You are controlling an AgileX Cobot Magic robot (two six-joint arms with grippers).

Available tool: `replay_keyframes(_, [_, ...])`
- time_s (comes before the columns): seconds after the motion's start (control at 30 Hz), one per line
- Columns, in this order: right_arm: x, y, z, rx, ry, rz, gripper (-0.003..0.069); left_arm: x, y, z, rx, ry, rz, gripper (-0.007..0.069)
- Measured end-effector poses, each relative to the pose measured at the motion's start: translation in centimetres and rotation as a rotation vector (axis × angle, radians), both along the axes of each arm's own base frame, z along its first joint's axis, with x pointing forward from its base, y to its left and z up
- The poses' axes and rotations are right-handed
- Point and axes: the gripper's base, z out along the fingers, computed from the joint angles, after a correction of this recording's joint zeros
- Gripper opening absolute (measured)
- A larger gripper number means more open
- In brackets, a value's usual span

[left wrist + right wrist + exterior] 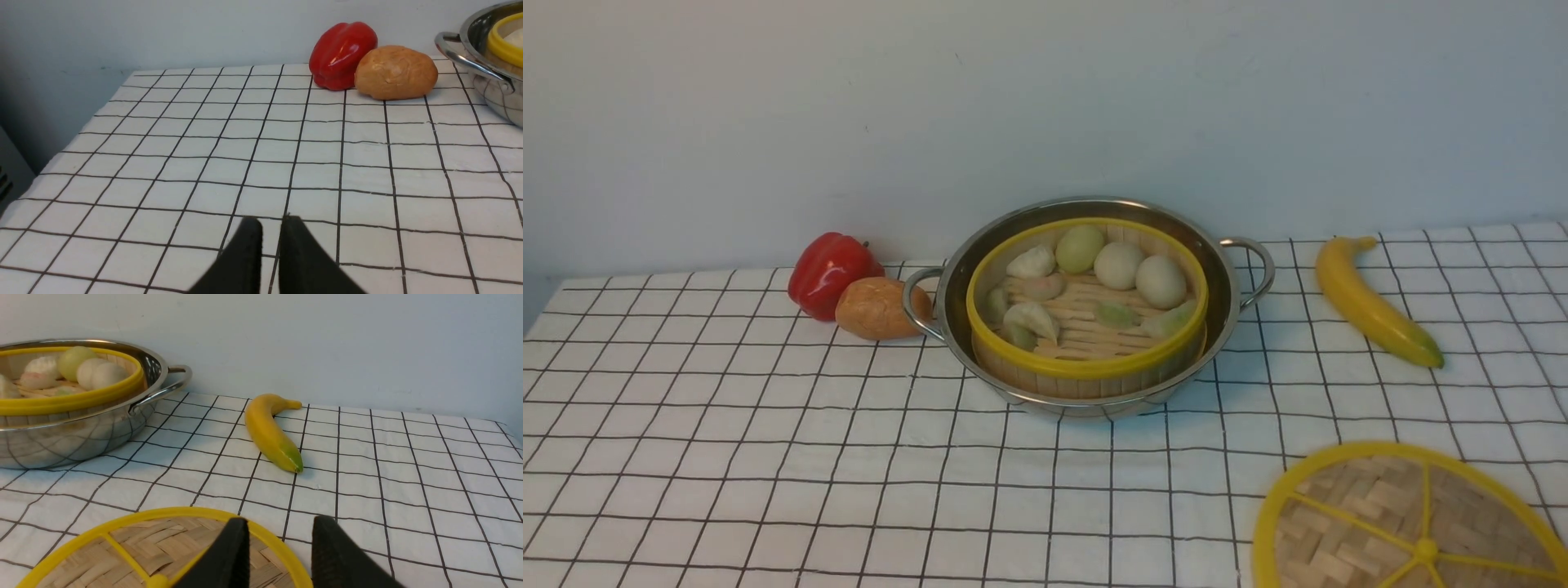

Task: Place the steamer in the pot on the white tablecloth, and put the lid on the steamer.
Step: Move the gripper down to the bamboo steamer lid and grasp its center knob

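Note:
The steamer, a bamboo basket with a yellow rim holding pale dumplings and buns, sits inside the shiny pot at the middle back of the white tablecloth. The woven lid lies flat at the near right. Neither arm shows in the front view. In the right wrist view my right gripper hangs open above the lid's far rim, one finger over the weave and the other outside the rim. My left gripper hovers over bare cloth with a narrow gap and nothing between its fingers.
A red pepper and a brown potato lie just left of the pot's left handle. A banana lies to the pot's right. A pale wall closes the back; the cloth's left edge drops off in the left wrist view.

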Motion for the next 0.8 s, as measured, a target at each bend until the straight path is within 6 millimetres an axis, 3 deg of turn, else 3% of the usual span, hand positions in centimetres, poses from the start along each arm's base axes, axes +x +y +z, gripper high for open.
replay_keyframes(0.8, [0.0, 0.0, 0.0, 0.0, 0.0, 0.0, 0.0243, -0.02, 0.0, -0.01, 0.002, -0.002, -0.001, 0.0108])
